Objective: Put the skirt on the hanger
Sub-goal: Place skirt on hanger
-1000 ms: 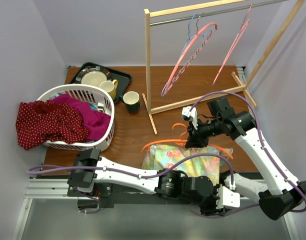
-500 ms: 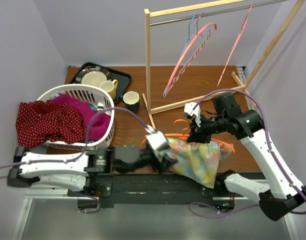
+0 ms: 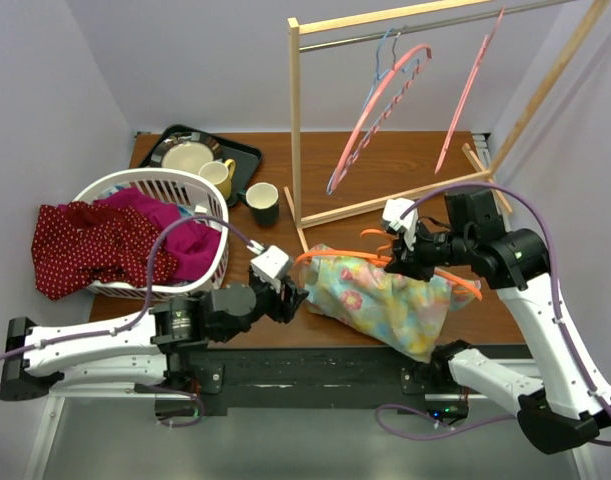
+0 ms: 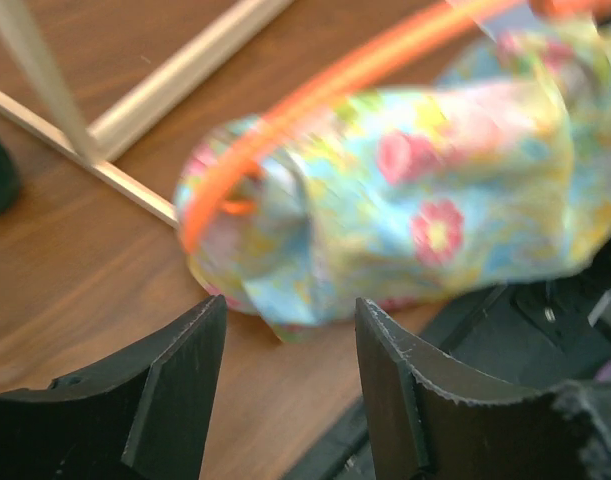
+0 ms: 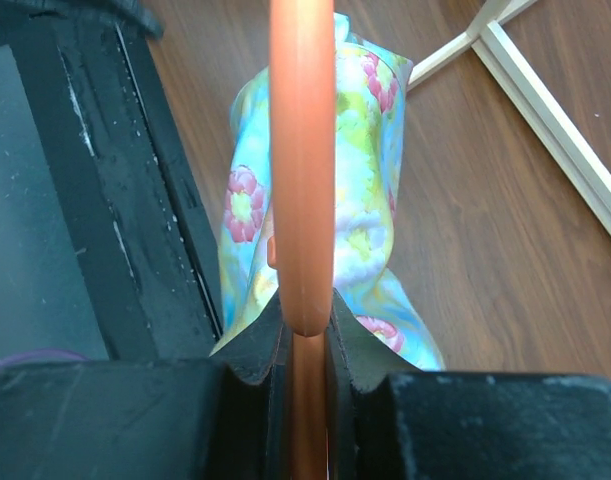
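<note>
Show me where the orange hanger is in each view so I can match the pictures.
Top external: the orange hanger is right of centre, running along the top edge of the floral skirt.
Left wrist: the hanger is an arc from centre-left to the top right, above the skirt.
Right wrist: the hanger is a vertical bar down the centre, clamped in the right gripper.
Shared landmark: the floral skirt.

No writing, brand, number or sign could be read in any view; the skirt (image 3: 385, 300) carried only a flower print, and the orange hanger (image 5: 301, 150) was plain
</note>
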### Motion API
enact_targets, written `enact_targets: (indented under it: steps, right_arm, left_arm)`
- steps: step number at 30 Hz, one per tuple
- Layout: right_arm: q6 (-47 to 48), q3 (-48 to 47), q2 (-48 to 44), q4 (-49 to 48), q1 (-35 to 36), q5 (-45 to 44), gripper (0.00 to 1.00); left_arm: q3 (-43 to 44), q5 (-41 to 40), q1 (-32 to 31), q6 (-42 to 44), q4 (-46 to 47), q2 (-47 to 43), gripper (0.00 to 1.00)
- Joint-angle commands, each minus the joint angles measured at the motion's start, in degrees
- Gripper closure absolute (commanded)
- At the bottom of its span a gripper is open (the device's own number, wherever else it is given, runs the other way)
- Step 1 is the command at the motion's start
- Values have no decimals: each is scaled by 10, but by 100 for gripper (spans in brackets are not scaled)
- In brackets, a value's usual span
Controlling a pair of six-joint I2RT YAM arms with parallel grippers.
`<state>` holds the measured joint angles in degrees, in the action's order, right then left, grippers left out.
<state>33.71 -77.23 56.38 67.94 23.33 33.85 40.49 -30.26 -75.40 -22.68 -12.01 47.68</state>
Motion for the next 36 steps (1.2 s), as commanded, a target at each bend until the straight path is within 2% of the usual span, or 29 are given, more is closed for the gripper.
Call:
enact_targets:
  steps: [1, 4, 7, 9, 13, 18, 20, 27, 28, 30, 32, 34, 35, 36]
  right_arm:
    - [50, 9, -22, 2, -2, 23, 100]
    - [99, 24, -29, 29, -1, 70, 100]
    - [146, 38, -30, 49, -2, 91, 100]
    - [168, 43, -28, 65, -1, 103, 100]
    - [195, 41, -18, 72, -2, 117, 100]
    - [202, 38, -9, 71, -2, 125, 100]
    - [204, 44, -7, 70, -2, 128, 100]
    - [205, 45, -5, 68, -1, 122, 100]
    - [203, 45, -7, 65, -1, 121, 100]
    - [200, 45, -9, 60, -2, 124, 100]
    - [197, 47, -12, 57, -1, 126, 100]
    - [195, 48, -14, 56, -1, 126, 100]
    - [195, 49, -16, 57, -2, 126, 100]
    - [195, 49, -17, 59, -2, 125, 100]
  left_arm:
    - [23, 55, 85, 20, 51, -65, 39]
    - [34, 85, 124, -15, 40, -68, 38]
    - [47, 44, 148, -85, 3, -59, 24]
    - [51, 44, 171, -116, -15, -46, 20]
    - [48, 135, 218, -163, -21, -4, 20]
    - [11, 236, 232, -249, 19, 60, 24]
    - [0, 259, 232, -257, 37, 83, 28]
    - [-20, 299, 233, -272, 49, 114, 32]
    - [-27, 300, 233, -280, 52, 115, 33]
    - [-71, 324, 232, -322, 109, 127, 44]
    - [-91, 345, 233, -346, 156, 142, 49]
    - [-97, 347, 233, -352, 165, 152, 58]
    - [-103, 344, 233, -356, 173, 152, 63]
    - [-105, 342, 233, -358, 176, 150, 74]
